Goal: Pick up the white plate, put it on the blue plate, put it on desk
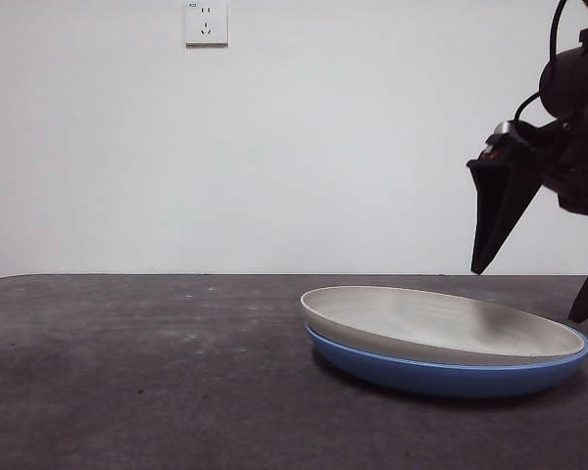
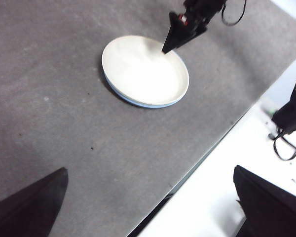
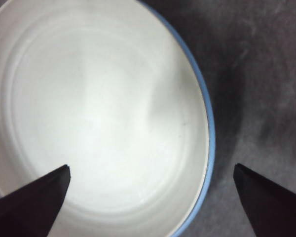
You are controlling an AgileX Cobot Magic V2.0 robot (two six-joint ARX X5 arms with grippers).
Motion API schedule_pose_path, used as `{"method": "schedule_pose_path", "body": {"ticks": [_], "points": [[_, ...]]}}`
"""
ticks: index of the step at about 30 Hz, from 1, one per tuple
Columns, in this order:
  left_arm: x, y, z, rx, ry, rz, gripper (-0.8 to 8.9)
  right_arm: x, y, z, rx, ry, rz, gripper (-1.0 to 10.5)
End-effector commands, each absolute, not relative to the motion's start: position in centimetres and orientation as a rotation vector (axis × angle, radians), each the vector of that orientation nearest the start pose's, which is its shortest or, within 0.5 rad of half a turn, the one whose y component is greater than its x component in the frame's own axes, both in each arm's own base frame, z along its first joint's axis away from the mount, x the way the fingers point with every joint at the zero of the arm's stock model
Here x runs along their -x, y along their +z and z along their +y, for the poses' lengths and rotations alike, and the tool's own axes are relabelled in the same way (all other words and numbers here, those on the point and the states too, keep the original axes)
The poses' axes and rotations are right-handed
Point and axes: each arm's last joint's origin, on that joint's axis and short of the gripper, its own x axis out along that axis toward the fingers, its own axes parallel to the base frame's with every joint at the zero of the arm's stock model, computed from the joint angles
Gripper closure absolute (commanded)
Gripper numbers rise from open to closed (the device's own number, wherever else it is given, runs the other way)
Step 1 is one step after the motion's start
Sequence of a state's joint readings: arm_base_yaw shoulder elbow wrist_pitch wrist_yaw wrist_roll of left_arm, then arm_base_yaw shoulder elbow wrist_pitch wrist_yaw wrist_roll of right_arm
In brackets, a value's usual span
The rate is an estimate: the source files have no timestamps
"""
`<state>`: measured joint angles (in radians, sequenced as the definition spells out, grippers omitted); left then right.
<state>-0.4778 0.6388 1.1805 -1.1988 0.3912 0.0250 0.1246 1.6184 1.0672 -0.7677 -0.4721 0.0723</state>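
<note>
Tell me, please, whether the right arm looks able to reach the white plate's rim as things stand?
Probably yes: the right tool hangs open straddling the white plate rim, nested in the blue plate, nothing between.

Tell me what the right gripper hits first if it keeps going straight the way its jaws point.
Most likely the white plate: the right gripper hangs open above it, one jaw over the plate, the other past the rim of the blue plate, above the desk. Depth is unclear.

The white plate lies nested in the blue plate on the tabletop, right of centre.
</note>
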Motion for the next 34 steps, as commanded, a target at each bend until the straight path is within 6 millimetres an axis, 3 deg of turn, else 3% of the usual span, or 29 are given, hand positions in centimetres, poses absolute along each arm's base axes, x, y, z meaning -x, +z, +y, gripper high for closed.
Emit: {"method": "schedule_pose_path", "body": {"ticks": [1, 6, 13, 20, 27, 34], "points": [[-4.9, 38.5, -3.8, -0.003, -0.837, 0.647, 1.56, -30.0, 19.0, 5.2, -0.279, 0.485, 1.348, 2.5], [-4.6, 38.8, -3.6, 0.029, -0.831, 0.626, 1.56, -30.4, 17.8, 5.3, -0.301, 0.514, 1.373, 2.6], [-4.4, 38.8, -3.5, 0.035, -0.831, 0.62, 1.56, -30.6, 17.3, 5.3, -0.295, 0.498, 1.386, 6.6], [-4.3, 38.8, -3.5, 0.038, -0.83, 0.62, 1.56, -30.4, 17.1, 5.0, -0.226, 0.398, 1.415, 9.3], [-4.3, 38.8, -3.5, 0.036, -0.83, 0.619, 1.56, -30.6, 17.5, 5.0, -0.217, 0.383, 1.408, 9.4], [-4.4, 38.8, -3.5, 0.032, -0.83, 0.614, 1.56, -31.4, 21.2, 6.1, -0.214, 0.398, 1.37, 9.4]]}}
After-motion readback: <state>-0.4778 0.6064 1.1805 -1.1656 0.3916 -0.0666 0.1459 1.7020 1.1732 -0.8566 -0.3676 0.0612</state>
